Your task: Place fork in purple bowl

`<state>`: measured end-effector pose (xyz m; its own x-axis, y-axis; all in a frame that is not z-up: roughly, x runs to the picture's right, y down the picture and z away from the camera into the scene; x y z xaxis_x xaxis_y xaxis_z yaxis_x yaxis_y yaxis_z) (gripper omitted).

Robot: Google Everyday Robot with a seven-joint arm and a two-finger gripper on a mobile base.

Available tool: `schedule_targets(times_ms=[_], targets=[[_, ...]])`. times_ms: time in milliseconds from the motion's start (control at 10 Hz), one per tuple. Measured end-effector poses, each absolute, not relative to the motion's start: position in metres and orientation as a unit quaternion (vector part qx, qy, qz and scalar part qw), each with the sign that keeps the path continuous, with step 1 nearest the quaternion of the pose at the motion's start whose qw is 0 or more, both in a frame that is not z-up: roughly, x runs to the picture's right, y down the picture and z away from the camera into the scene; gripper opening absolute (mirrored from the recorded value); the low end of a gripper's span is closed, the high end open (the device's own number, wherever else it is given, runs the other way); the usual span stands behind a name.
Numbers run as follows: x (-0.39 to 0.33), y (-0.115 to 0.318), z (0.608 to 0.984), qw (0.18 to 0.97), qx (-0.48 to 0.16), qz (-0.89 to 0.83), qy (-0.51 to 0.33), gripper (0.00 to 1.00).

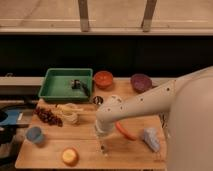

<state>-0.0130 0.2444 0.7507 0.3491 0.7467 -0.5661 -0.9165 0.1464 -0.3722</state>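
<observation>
Camera view: gripper, near centre of the table, pointing down; whether it grips cannot be told. Fork: thin pale sliver, apparently at its tip. Purple bowl: far right, well apart. Advice: carry high over carrot; avoid orange-red bowl.

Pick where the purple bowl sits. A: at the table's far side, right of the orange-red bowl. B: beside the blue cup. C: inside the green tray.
A: the purple bowl stands far back, right of the orange-red bowl; the gripper hangs over the near middle of the table, well short of it.
</observation>
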Motion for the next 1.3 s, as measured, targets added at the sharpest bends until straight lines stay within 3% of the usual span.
schedule_targets(times_ms=[300,800,1300], targets=[[0.005,0.203,0.742,0.749,-0.319,0.571,0.105,0.0],[0.061,0.137,0.76,0.721,-0.318,0.611,0.072,0.0],[0.134,0.094,0.749,0.676,-0.301,0.672,0.028,0.0]])
